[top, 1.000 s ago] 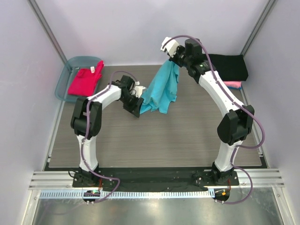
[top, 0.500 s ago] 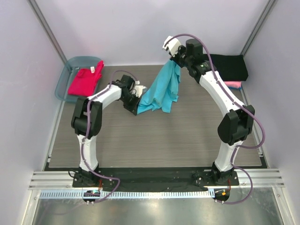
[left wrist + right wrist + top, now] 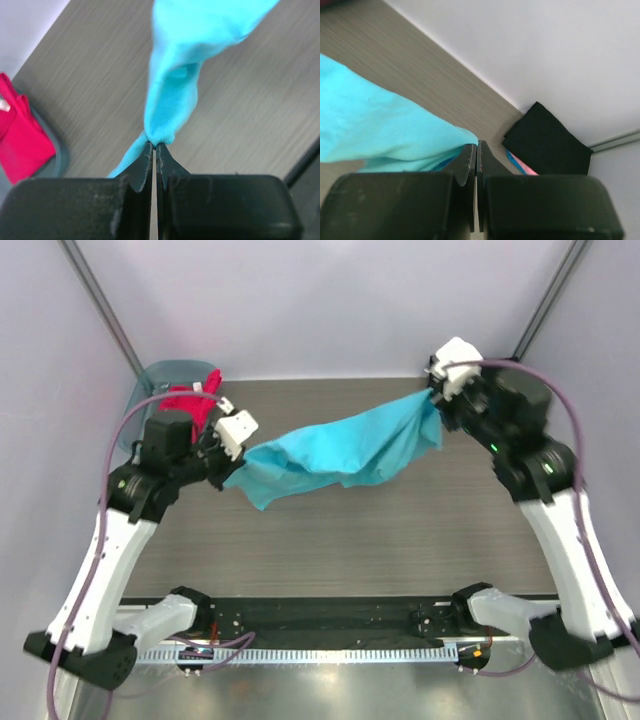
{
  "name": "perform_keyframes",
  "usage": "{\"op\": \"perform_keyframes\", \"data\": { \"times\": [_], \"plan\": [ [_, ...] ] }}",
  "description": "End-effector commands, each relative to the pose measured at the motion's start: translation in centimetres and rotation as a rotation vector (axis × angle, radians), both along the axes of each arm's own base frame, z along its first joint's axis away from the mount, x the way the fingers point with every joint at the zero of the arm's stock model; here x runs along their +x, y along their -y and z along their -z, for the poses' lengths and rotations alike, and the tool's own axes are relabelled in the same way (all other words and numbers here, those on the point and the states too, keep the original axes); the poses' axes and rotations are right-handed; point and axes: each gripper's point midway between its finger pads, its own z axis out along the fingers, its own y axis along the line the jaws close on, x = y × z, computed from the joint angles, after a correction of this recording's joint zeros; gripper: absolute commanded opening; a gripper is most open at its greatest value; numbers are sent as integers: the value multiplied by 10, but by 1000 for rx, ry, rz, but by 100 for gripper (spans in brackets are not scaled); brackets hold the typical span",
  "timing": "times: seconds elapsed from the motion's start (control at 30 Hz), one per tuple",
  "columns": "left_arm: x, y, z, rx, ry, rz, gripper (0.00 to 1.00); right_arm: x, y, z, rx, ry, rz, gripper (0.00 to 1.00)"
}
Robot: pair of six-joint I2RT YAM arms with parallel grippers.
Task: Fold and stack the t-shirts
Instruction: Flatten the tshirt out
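Observation:
The turquoise t-shirt hangs stretched in the air between both grippers, sagging in the middle above the table. My left gripper is shut on its left end, and the cloth bunches right at the fingertips of that gripper. My right gripper is shut on the shirt's right corner, pinched at that gripper's tips. The red-magenta t-shirt lies in the tub. A folded black t-shirt rests on a pink one at the back right corner.
The translucent blue-grey tub stands at the back left, close behind the left arm; its rim shows in the left wrist view beside the red shirt. White walls enclose the wooden table at the back and sides.
The left gripper has closed on the turquoise shirt's edge. Both arms have lifted and spread apart, pulling the hanging shirt out into a wide span.

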Motion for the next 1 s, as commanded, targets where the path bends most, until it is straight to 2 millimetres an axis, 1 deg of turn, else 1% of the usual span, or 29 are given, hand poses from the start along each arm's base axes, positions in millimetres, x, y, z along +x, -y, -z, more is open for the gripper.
{"op": "perform_keyframes", "data": {
  "times": [0.0,0.03,0.07,0.1,0.13,0.17,0.2,0.23,0.27,0.3,0.33,0.37,0.4,0.43,0.47,0.5,0.53,0.57,0.6,0.63,0.67,0.7,0.73,0.77,0.8,0.83,0.87,0.93,0.97],
  "plan": [
    [-44,-25,14,100,-60,17,0,-72,16,12,102,-113,7,1],
    [-57,-33,5,95,-15,10,0,-81,19,17,130,-137,25,1],
    [-61,-36,14,105,-19,2,0,-91,26,24,139,-140,48,1],
    [-63,-39,15,102,-1,-7,0,-91,31,31,139,-152,67,1],
    [-61,-40,11,94,37,-17,0,-91,33,36,142,-153,72,1],
    [-58,-39,17,96,32,-17,0,-89,33,53,130,-184,76,1],
    [-55,-38,28,107,14,-16,0,-85,31,61,121,-199,68,1],
    [-45,-37,30,114,26,-25,0,-79,29,66,114,-202,66,1],
    [-33,-35,42,137,-7,-27,0,-73,28,80,95,-228,67,1],
    [-20,-32,44,145,8,-36,0,-61,25,94,74,-262,69,1],
    [-10,-29,54,158,-13,-37,0,-51,23,100,64,-260,67,1],
    [6,-25,71,181,-55,-38,0,-42,21,115,44,-290,69,1],
    [25,-19,75,174,-39,-45,1,-24,21,129,25,-301,71,1],
    [36,-14,84,175,-53,-46,2,-15,22,142,17,-322,71,1],
    [55,-8,113,201,-124,-46,2,-7,24,161,6,-354,74,1],
    [75,-2,118,193,-106,-58,1,2,29,171,12,-363,89,1],
    [94,4,114,182,-94,-74,1,22,30,189,19,-383,103,1],
    [115,8,151,227,-175,-89,1,35,42,195,32,-394,132,1],
    [129,11,159,236,-187,-101,2,46,46,205,33,-412,147,1],
    [146,14,165,244,-198,-119,5,64,48,227,25,-453,161,1],
    [172,18,148,229,-160,-163,13,79,55,226,35,-448,176,1],
    [190,15,169,269,-195,-207,16,89,57,232,38,-461,181,1],
    [202,11,166,270,-182,-243,24,101,60,252,41,-506,187,1],
    [218,13,150,246,-146,-277,31,114,62,245,56,-491,184,1],
    [224,7,151,262,-137,-315,36,120,65,248,60,-498,188,1],
    [226,5,147,260,-130,-325,43,126,66,254,63,-511,187,1],
    [223,2,146,251,-138,-345,48,133,67,263,65,-528,188,1],
    [206,-7,152,230,-216,-387,55,138,69,273,72,-552,183,1],
    [185,-9,160,212,-318,-409,55,140,67,277,78,-563,182,1]
  ]
}}
